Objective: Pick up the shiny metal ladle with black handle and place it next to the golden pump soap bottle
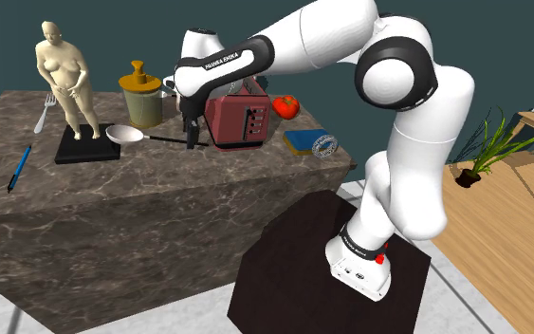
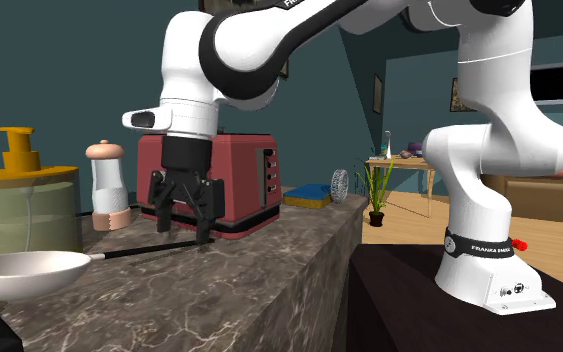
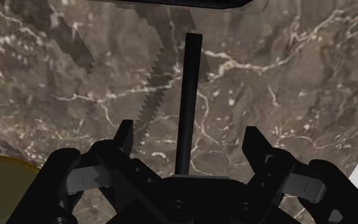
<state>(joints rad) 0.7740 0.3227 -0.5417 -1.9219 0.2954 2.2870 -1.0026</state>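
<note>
Findings run from the shoulder view's left to its right. Farthest from the pincer [image 1: 193, 136] on that side stands a statue [image 1: 64, 81] on a dark base. Nearer to it is the bottle [image 1: 141, 95], golden with a pump top, upright on the tabletop [image 1: 113, 218]. The ladle [image 1: 132, 135] lies flat just in front of the bottle. Its bowl [image 2: 24, 275] rests on the bottle's side of the pincer, and its black handle [image 3: 187, 102] runs from there straight into the pincer. Pincer condition: spread, with one finger on each side of the handle near its free end. Neither of the fingers [image 3: 123, 139] touches the handle in the wrist view, so nothing is pinched. In the second exterior view the tips hang low, about at handle height; whether they meet the tabletop cannot be told. Just beyond the pincer stands a red toaster [image 1: 241, 119], with a tomato [image 1: 286, 106] past it. Assessment: the step in hand is the grasp approach; the pincer is aligned but has no grip yet. The next move calls for pressing the fingers onto the handle, a straight lift, then a short carry toward the bottle. Risk noted: gripped near the handle's end, the bowl may sag or swing.
</note>
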